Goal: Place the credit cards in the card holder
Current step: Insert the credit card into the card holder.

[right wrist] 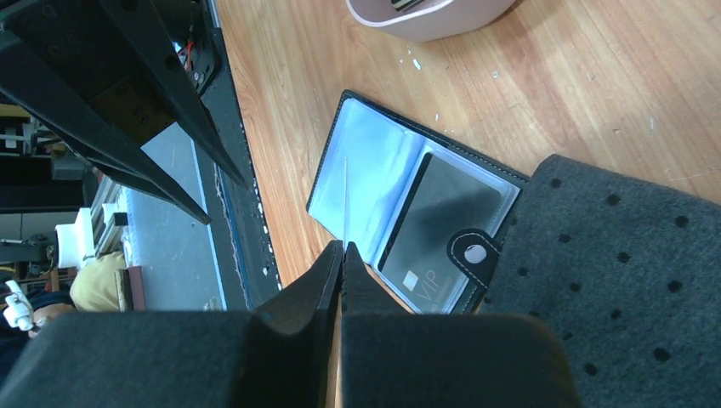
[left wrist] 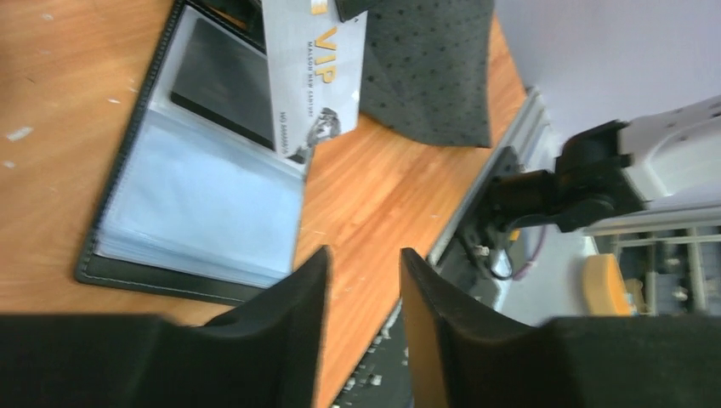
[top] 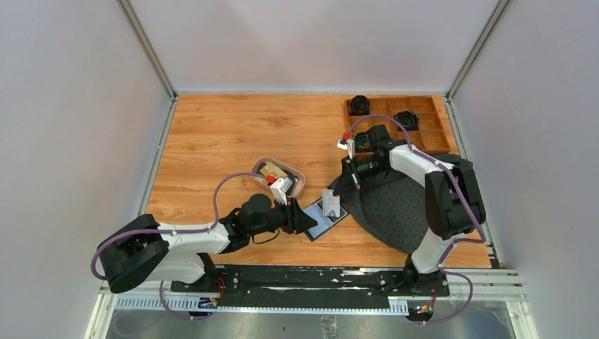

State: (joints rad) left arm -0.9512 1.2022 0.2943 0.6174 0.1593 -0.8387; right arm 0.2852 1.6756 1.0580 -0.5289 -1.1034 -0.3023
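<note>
My right fingers [right wrist: 332, 276] were pressed together on the white card [left wrist: 310, 68]. They pinched its upper end so that it stuck out from the fingertips, broad face up. I judged that hold to be for aiming the narrow edge at the mouth of a sleeve. Whether the lower corner already touched a sleeve, I could not tell.

The card holder [right wrist: 374, 178] lay spread open on the tabletop [right wrist: 553, 93] directly beneath those fingertips. Its clear sleeves faced up, and its snap-tab side lay against the edge of the dotted mat [right wrist: 612, 255]. A black card [right wrist: 438, 221] sat in a slot on that tab side.

My left fingers [left wrist: 316, 276] stood apart, with nothing between them and touching nothing. They hung low over the tabletop, and the holder's stitched border was just ahead of them and to one side. I took that as a waiting place from which to steady the holder or lift a sleeve.

The tray [right wrist: 442, 21] sat beyond the holder, well away from my right fingers, with a tan card [top: 268, 169] in it.
</note>
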